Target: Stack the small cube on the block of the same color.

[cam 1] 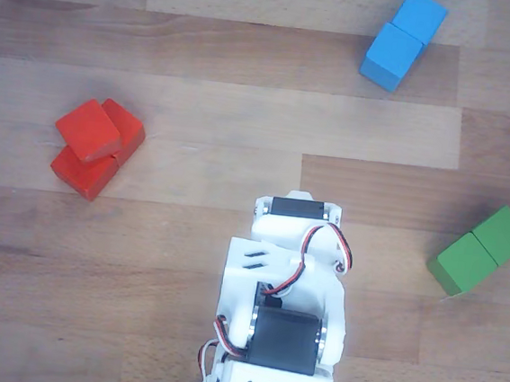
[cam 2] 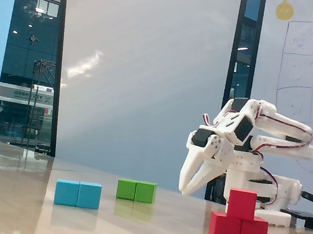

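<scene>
Item, nearest in the fixed view: small red wooden cube (cam 2: 242, 203), seated on the red block of two wooden cubes side by side, slightly askew overhead (cam 1: 90, 130). Likely light, rigid, smooth-faced; best pinched across opposite flat sides. Block's long axis runs diagonally in the other view (cam 1: 97, 153).
Behind: white two-finger gripper (cam 2: 184, 190), fingers closed, holding nothing, folded near its base.

Seen from above: the small cube (cam 1: 89, 130) sits atop the block (cam 1: 98, 160) on a wooden table (cam 1: 203, 69), left of the white arm (cam 1: 284, 311).
</scene>
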Available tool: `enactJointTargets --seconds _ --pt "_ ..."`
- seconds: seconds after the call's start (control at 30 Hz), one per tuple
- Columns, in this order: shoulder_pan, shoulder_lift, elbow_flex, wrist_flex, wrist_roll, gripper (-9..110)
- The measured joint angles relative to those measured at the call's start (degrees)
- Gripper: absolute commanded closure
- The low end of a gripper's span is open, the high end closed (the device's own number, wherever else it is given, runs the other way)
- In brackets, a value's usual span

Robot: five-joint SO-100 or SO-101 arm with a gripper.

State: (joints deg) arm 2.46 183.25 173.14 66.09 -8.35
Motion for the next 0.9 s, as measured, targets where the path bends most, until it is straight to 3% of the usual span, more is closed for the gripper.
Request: enactJointTargets --seconds 0.27,0.9 --pt "0.00 12.22 1.93 7.91 1.49 102" --pt "0.00 12.66 2.46 8.44 2.90 102"
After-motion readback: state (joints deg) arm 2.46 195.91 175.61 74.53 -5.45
